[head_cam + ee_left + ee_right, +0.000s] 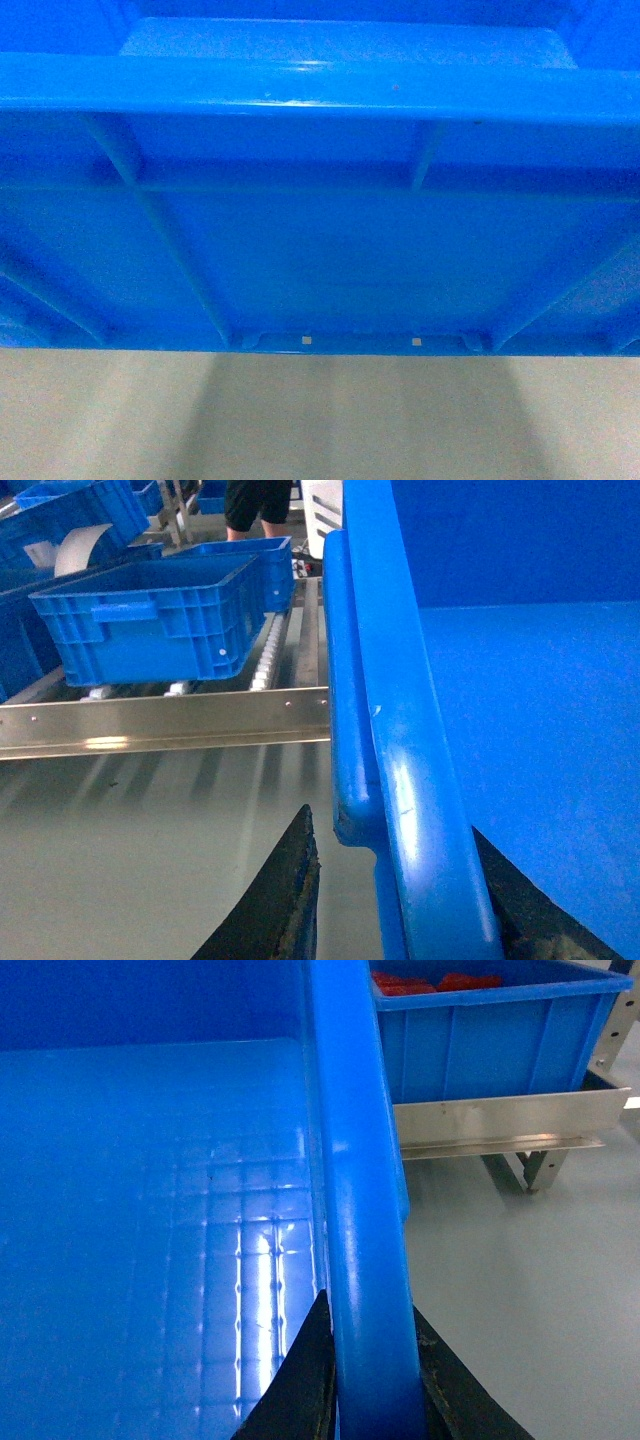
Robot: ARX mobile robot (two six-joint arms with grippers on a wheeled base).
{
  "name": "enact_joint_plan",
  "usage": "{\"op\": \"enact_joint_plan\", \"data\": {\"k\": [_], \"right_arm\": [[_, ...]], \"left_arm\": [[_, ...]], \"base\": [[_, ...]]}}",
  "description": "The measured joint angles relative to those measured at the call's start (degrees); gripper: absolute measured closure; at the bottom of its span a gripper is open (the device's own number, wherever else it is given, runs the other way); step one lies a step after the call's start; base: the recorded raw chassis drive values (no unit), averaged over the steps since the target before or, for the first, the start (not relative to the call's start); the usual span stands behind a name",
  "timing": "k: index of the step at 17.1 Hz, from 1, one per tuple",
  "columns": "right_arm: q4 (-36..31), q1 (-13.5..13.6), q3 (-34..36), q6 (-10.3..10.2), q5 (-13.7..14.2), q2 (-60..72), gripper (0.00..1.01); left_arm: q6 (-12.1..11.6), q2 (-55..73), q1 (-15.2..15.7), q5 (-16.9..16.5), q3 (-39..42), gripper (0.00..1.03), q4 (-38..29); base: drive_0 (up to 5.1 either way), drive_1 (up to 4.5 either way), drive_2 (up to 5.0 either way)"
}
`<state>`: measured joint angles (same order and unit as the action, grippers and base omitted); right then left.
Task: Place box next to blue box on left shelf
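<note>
The box [320, 250] fills the head view with its ribbed blue side, its lower edge above the grey floor. In the left wrist view the box's [520, 730] thick left rim runs between the fingers of my left gripper [392, 825]. The inner finger lies against the wall, while the outer finger [300, 880] stands a small gap off the rim. My right gripper [368, 1302] is shut on the box's [150, 1210] right rim, both fingers touching it. Ahead on the left shelf [160, 720] sits a blue box [150, 625] on white rollers [268, 655].
More blue crates [245, 560] stand behind on the rack, and a person [258, 505] is at its far end. To the right, another blue crate [490, 1030] holding red parts rests on a steel-edged rack [510, 1120]. Grey floor [150, 840] lies before the shelf.
</note>
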<state>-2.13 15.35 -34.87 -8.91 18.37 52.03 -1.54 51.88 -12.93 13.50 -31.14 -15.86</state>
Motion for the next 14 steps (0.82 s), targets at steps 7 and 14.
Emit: {"op": "enact_joint_plan", "data": {"k": [7, 14], "right_arm": [[0.02, 0.02, 0.00, -0.02, -0.02, 0.00, 0.91], [0.07, 0.00, 0.00, 0.00, -0.02, 0.00, 0.91]], "left_arm": [[0.00, -0.09, 0.00, 0.00, 0.00, 0.71, 0.00], [0.00, -0.07, 0.00, 0.00, 0.00, 0.71, -0.02]], "base": [[-1.3, 4.45, -3.3], [0.0, 4.25, -4.2]]}}
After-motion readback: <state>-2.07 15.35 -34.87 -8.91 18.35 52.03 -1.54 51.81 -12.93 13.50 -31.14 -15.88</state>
